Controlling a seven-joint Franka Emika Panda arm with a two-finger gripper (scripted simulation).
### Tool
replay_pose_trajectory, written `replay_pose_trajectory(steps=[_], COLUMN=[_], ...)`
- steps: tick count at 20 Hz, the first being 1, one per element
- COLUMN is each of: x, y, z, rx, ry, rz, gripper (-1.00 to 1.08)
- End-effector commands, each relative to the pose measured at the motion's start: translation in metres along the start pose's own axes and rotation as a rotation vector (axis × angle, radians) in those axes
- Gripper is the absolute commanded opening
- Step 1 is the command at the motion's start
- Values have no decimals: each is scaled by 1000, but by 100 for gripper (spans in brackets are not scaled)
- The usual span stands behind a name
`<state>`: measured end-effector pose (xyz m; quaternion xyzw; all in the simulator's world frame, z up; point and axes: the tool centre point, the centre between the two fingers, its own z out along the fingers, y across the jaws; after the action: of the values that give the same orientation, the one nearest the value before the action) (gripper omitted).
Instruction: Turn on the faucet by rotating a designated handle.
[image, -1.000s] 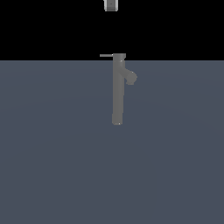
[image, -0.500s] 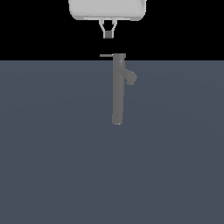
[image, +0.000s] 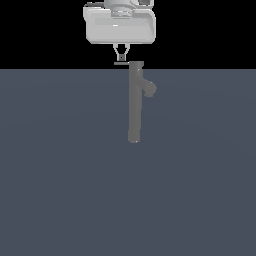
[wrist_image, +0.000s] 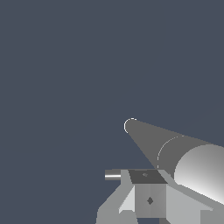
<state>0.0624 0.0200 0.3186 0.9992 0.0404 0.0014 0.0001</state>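
Over bare slate-grey bench (image: 60, 190), closed, empty fingers (image: 118, 52) hover just above the tall matte grey faucet's (image: 134, 105) thin flat lever handle (image: 120, 63), the approach step; next, lower and push it sideways.

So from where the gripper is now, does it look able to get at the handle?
Probably yes. The gripper hangs directly above the handle, which sticks out from the faucet's top toward the exterior view's left. Nothing shows between them, and the fingers look closed. Whether they already touch it cannot be told.
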Motion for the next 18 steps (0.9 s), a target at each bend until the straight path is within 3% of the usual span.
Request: replay_pose_trajectory(steps=[1, 9, 18], x=[12, 33, 33], y=[-1, -2, -3], z=[6, 16, 17], rx=[0, 0, 0], ry=[0, -2, -2], rz=[-3, -9, -10], gripper=[-100, -100, -100])
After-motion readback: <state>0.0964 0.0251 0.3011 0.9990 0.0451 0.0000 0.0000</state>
